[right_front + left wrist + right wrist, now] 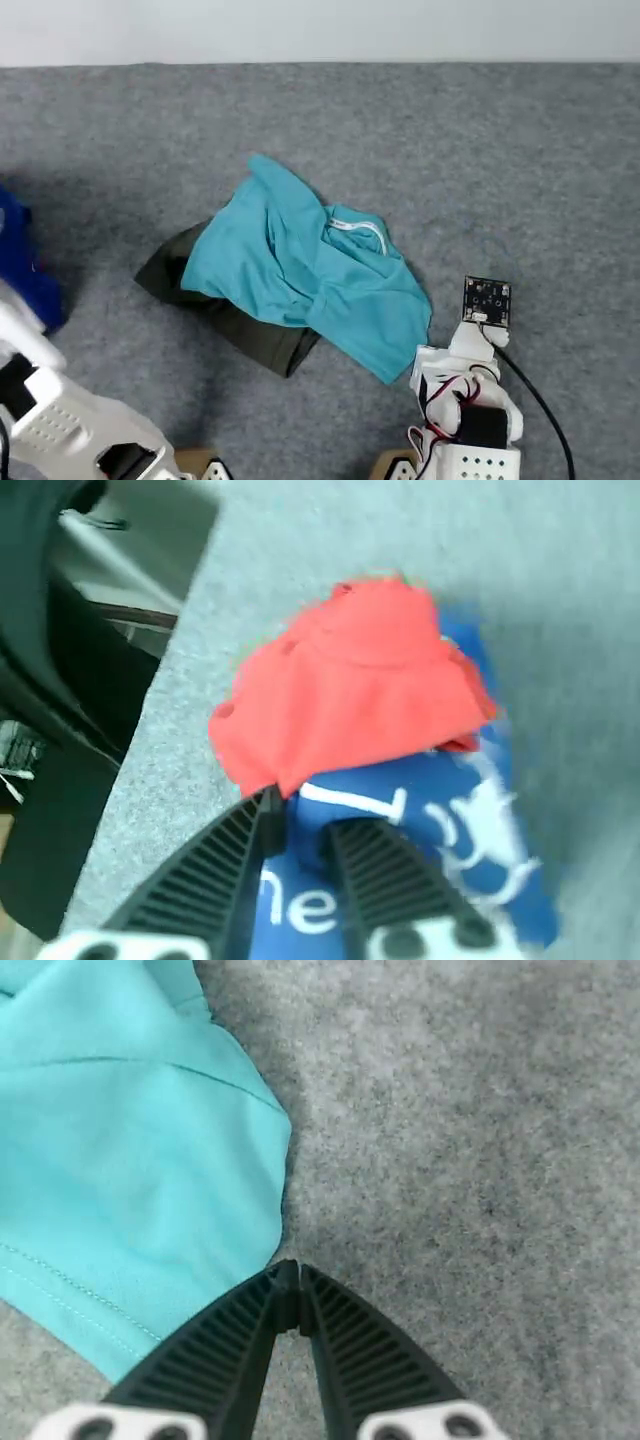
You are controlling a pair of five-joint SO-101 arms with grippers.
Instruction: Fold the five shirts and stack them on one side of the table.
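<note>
left end effector (303, 825) ajar over shirt (440, 880) | right end effector (293, 1282) closed, seemingly empty

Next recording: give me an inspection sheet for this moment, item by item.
Surface: grey carpet-like table cover.
Job's things: teal shirt crumpled over dark shirt mid-table; red shirt lying on blue shirt near the left arm. Four shirts seen.
Clutter: nothing seen.
Grippers: left gripper almost shut over the blue shirt; right gripper shut, beside the teal shirt's edge.
Cables: black cable runs from the right arm's camera board.
Surroundings: pale wall behind the table; dark shapes past the table edge, unclear.
</note>
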